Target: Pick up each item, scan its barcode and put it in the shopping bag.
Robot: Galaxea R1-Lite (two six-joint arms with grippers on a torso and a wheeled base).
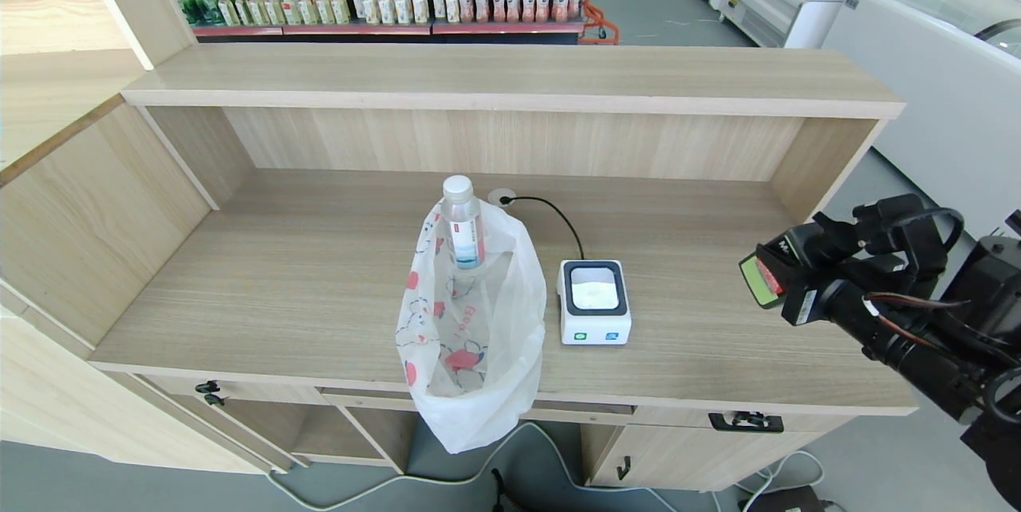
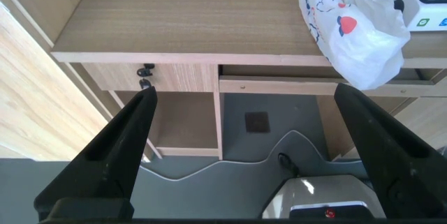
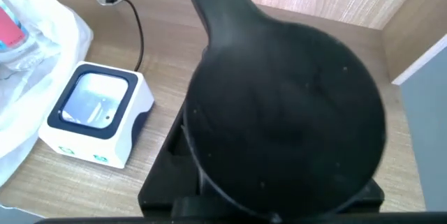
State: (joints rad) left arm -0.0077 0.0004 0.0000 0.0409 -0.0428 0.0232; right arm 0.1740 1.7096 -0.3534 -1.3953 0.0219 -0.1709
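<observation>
Right end effector (image 1: 786, 281) shows in the head view at the right side, above the right part of the counter (image 1: 279, 281) and well apart from the things on it. It is partly closed and holds a black thing. On the middle of the counter stands the bag (image 1: 467, 336), white with red figures. Its mouth is open upward and its lower part hangs over the front edge. The bottle (image 1: 463, 233) stands upright inside the bag, at the back side, with its white cap above the bag's rim. Just beside the bag, on the robot's right, sits the scanner (image 1: 594, 301), a white box with a dark-framed window facing up. A black cable (image 1: 558, 221) goes from the scanner's back to a round hole (image 1: 501, 196) in the counter behind the bag. Behind the counter is a shelf (image 1: 383, 5) with rows of drinks.

In the left wrist view, the left end effector (image 2: 246, 93) is wide apart and holds nothing. It is before the left part of the counter's front, apart from it, near a small black lock (image 2: 145, 74). Farther off, the bag hangs over the front edge, and a corner of the scanner is beside it. Under the top is an open compartment (image 2: 181, 123), and a white cord (image 2: 209, 172) lies on the grey floor (image 2: 307, 123).

In the right wrist view, a big black form (image 3: 286, 119) covers the middle. Beside it the scanner sits on the counter with its window up. The bag is just beside the scanner, and the black cable runs to the hole.
</observation>
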